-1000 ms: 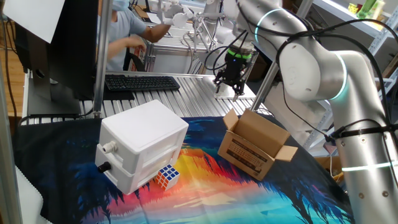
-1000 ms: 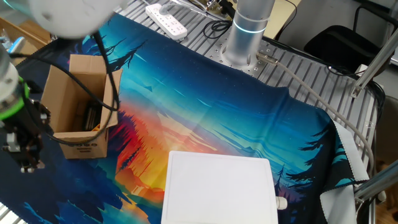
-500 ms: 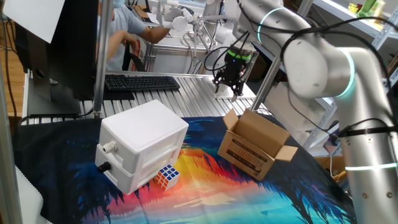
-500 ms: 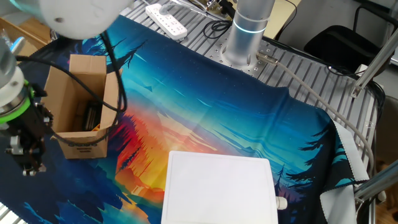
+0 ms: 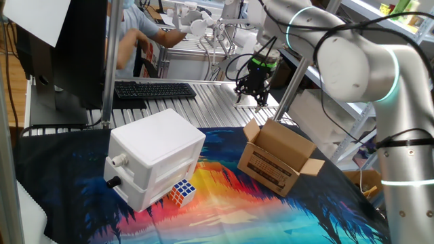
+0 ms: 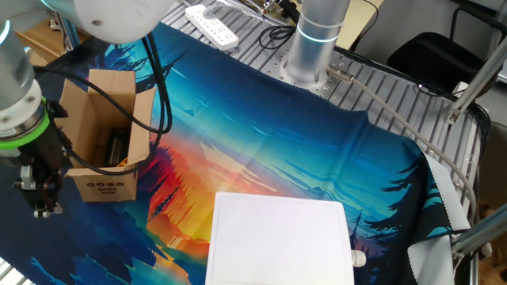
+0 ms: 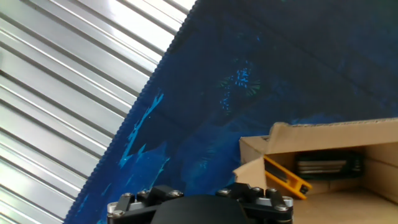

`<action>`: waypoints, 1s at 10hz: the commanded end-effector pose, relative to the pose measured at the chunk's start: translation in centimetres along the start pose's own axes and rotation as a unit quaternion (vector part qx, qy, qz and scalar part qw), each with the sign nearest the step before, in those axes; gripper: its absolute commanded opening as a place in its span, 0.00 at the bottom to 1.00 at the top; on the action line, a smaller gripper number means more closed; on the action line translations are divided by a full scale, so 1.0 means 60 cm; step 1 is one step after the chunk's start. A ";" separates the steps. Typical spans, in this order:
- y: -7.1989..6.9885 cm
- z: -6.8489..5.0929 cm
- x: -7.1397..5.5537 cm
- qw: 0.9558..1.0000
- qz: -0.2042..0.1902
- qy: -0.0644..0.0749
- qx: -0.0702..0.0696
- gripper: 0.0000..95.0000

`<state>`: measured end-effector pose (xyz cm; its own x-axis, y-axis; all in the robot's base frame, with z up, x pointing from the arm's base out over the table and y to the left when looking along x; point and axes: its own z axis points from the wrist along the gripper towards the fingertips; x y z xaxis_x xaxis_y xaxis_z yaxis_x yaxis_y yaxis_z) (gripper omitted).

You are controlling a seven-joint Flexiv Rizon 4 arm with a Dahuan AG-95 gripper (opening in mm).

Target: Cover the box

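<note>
The box (image 5: 274, 159) is a small brown carton with its top flaps open and black print on its side, standing on the colourful cloth. It also shows in the other fixed view (image 6: 103, 127) and at the lower right of the hand view (image 7: 323, 168), with a yellow piece (image 7: 286, 175) and a dark object inside. My gripper (image 5: 251, 100) hangs above the slatted table behind the box, apart from it. In the other fixed view the gripper (image 6: 40, 207) is just beside the box's printed side. Its fingertips do not show clearly.
A large white plastic box with knobs (image 5: 156, 156) stands at the left, with a Rubik's cube (image 5: 182, 192) in front of it. A keyboard (image 5: 154, 89) lies at the back. The arm's base (image 6: 315, 39) and a power strip (image 6: 212, 24) are beyond the cloth.
The arm has swung a little and the gripper has shifted slightly closer to the box's side. The box and the other objects have not moved.
</note>
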<state>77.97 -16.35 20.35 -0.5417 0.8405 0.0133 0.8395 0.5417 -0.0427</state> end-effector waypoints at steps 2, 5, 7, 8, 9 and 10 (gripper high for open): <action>0.004 -0.001 -0.004 1.000 0.004 0.008 -0.004 0.80; 0.003 -0.001 -0.005 1.000 0.001 0.008 -0.006 0.80; 0.002 0.000 -0.006 1.000 -0.001 0.008 -0.008 0.80; 0.002 0.001 -0.006 1.000 0.000 0.008 -0.009 0.80; 0.002 0.002 -0.006 1.000 0.000 0.007 -0.010 0.80; 0.001 0.004 -0.007 1.000 -0.002 0.007 -0.013 0.80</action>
<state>77.72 -16.57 19.94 -0.5446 0.8385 0.0183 0.8385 0.5448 -0.0106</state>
